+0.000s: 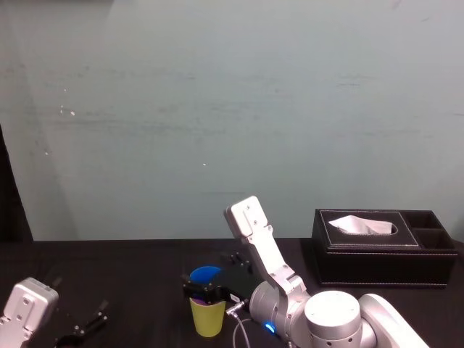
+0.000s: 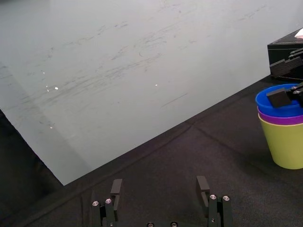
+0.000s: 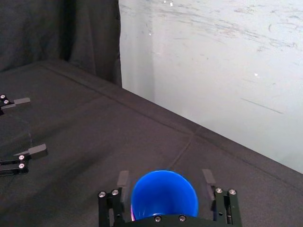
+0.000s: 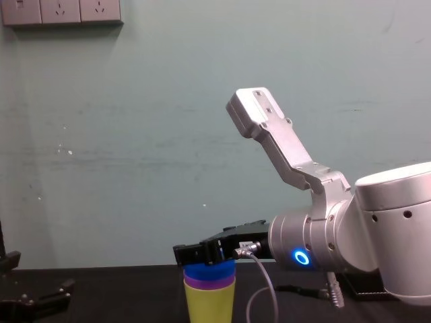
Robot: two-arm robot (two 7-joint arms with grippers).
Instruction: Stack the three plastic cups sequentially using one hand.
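Note:
The three plastic cups stand nested upright on the black table: the yellow-green cup (image 2: pixel 286 144) at the bottom, the purple cup (image 2: pixel 279 119) in it, the blue cup (image 3: pixel 163 196) on top. My right gripper (image 3: pixel 164 182), the hand, straddles the blue cup's rim. It is open, with a narrow gap between each finger and the cup wall. From the chest the stack (image 4: pixel 210 296) sits right under that gripper (image 4: pixel 202 254). My left gripper (image 2: pixel 159 187) rests low at the table's left, open and empty.
A black tissue box (image 1: pixel 384 250) stands at the back right of the table. A pale wall rises just behind the table's far edge. Bare black tabletop lies between the stack and the left gripper (image 1: pixel 87 322).

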